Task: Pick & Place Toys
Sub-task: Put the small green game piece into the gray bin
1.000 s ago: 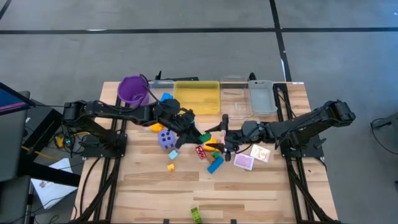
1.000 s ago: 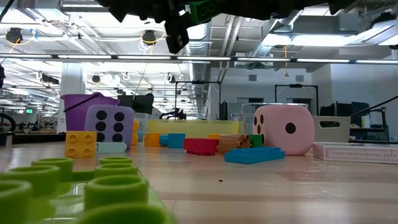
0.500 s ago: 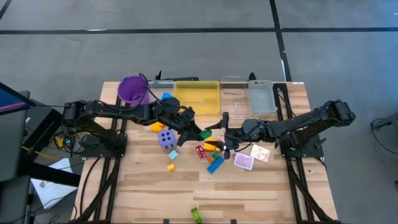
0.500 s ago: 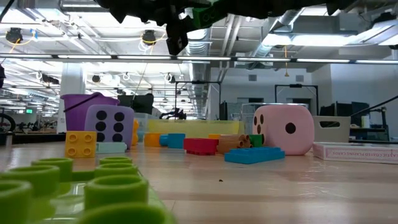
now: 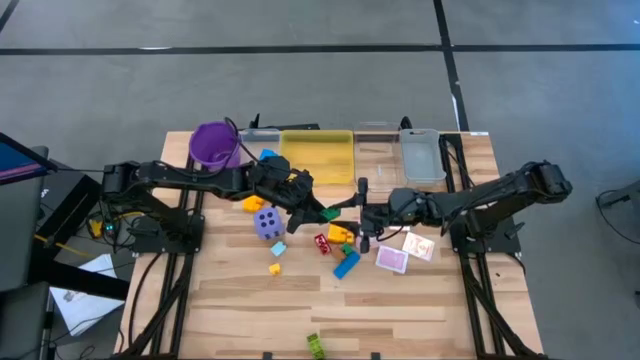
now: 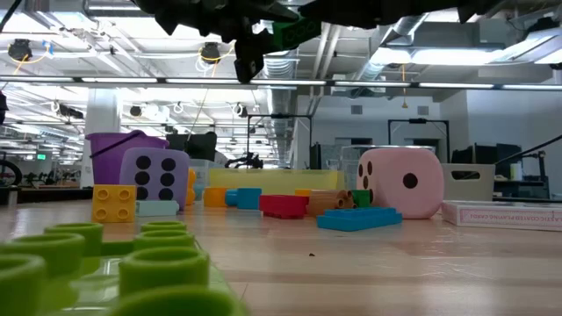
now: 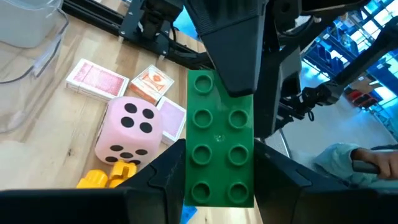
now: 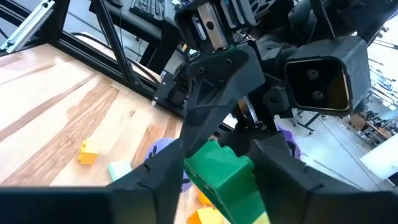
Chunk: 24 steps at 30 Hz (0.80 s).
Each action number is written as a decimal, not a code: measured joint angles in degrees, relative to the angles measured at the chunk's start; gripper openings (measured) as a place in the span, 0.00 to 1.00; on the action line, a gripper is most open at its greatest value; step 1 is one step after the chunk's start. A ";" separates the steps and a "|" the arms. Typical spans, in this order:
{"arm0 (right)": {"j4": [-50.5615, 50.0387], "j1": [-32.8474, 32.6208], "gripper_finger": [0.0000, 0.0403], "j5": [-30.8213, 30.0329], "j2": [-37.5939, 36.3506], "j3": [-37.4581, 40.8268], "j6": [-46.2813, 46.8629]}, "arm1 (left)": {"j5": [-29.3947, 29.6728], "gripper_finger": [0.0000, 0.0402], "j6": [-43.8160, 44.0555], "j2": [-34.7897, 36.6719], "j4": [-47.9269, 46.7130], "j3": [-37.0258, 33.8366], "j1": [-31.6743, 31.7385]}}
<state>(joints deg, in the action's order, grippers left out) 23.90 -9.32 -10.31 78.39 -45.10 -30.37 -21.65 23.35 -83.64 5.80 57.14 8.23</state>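
**A:** Start big; where does everything sit against the yellow tray (image 5: 318, 155)?

**B:** The tray stands at the back edge of the wooden table (image 5: 420, 300); the left arm (image 5: 180, 178) reaches in from its left side and the right arm (image 5: 500, 195) from its right, and the two meet in front of the tray, above the table's middle.

**A:** And beside the tray?

**B:** A clear tray (image 5: 422, 158) near its right end; a purple cup (image 5: 213, 146) off its left end.

**A:** The toys?

**B:** A purple die (image 5: 267, 222) in front of the tray's left end; a pink die (image 7: 129, 127) in front of its right end, under the grippers; pink playing cards (image 5: 392, 260) farther right of that die; a blue block (image 5: 346, 264), a red block (image 5: 322, 242) and a small yellow block (image 5: 275, 268) scattered in front of the tray; another green piece (image 5: 313, 345) at the table's front edge, opposite the tray.

**A:** The grippers?

**B:** The left gripper (image 7: 219, 155) is clamped across the width of a green block (image 7: 219, 118), held in the air in front of the tray; the right gripper (image 8: 217, 158) is closing its fingers on either side of the same block's other end; so only the left has it yet.
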 joint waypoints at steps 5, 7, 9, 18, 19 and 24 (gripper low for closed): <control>-0.75 0.31 0.27 0.31 -0.04 0.00 0.85 | -0.40 0.34 -0.87 0.00 -0.22 -0.04 0.00; -0.92 0.31 0.24 0.15 -0.04 0.00 0.89 | -0.38 0.34 -0.90 0.00 -0.22 -0.05 0.02; -0.86 0.31 0.22 -0.08 -0.08 0.00 0.58 | -0.54 0.34 -0.58 0.00 -0.34 -0.06 0.10; -2.97 0.29 0.32 0.18 0.04 0.02 0.33 | -1.73 0.34 -0.39 0.00 -0.75 -0.04 0.11; -3.43 0.29 0.35 0.18 0.09 0.06 0.32 | -1.78 0.34 -0.39 0.00 -0.42 -0.04 0.11; -4.13 0.29 0.49 0.29 0.15 0.17 0.22 | -2.01 0.34 -0.20 0.02 -0.20 0.00 0.11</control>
<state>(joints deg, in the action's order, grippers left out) 19.77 -9.04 -10.01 78.54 -44.93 -30.15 -23.66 23.16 -83.61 5.60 57.14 8.34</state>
